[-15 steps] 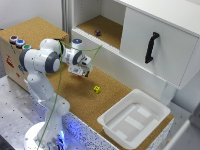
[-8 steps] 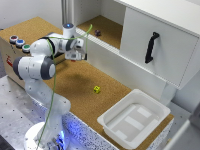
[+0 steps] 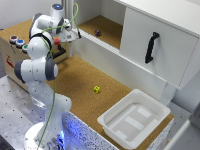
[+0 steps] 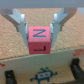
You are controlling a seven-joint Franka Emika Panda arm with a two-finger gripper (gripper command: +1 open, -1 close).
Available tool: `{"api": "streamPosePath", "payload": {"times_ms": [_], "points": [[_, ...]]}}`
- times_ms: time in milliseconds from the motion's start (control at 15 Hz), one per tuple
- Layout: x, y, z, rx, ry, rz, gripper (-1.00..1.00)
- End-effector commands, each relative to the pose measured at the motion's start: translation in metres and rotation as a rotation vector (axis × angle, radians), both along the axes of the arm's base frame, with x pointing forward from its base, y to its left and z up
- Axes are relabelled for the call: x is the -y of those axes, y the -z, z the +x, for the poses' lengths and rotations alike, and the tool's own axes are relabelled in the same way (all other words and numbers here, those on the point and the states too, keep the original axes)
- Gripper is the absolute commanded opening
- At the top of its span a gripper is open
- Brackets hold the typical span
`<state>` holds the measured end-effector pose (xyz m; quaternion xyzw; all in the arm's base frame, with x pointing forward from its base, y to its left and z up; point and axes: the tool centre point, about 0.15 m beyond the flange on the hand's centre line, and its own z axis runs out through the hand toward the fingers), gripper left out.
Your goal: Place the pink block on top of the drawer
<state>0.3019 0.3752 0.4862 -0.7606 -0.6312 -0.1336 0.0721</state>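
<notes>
In the wrist view my gripper (image 4: 40,36) is shut on the pink block (image 4: 40,40), a pinkish-red cube with dark letters on its face, held squarely between both fingers (image 4: 23,31). Below it lie a cork surface and the drawer's light wooden face (image 4: 30,70) with a blue figure printed on it. In the exterior view the gripper (image 3: 69,37) hangs at the right end of the drawer (image 3: 15,57), above its black handle (image 3: 59,51). I can make out the block in that view.
A small yellow cube (image 3: 96,89) lies on the cork table. A small dark block (image 3: 97,33) sits in the open recess of the big white cabinet (image 3: 165,35). A white tray (image 3: 132,117) stands at the exterior view's lower right. Coloured buttons (image 3: 20,43) sit on the drawer.
The arm has swung towards the exterior view's left and upward, carrying the gripper from over the cork table to the drawer's right end.
</notes>
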Motion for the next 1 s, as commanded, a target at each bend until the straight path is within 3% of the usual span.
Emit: {"api": "streamPosePath", "payload": {"times_ms": [0,267,467,667,733,933], "points": [[-0.074,-0.02,-0.007,-0.066,-0.208,-0.165,-1.0],[-0.105,-0.012,-0.017,-0.068,-0.28,-0.197,-1.0],[-0.11,0.012,-0.02,-0.059,-0.287,-0.259,-1.0],[-0.107,0.036,-0.026,-0.085,-0.274,-0.289,-1.0],[-0.105,0.041,-0.027,-0.1,-0.253,-0.288,1.0],[-0.099,0.027,-0.029,-0.088,-0.239,-0.26,1.0]]}}
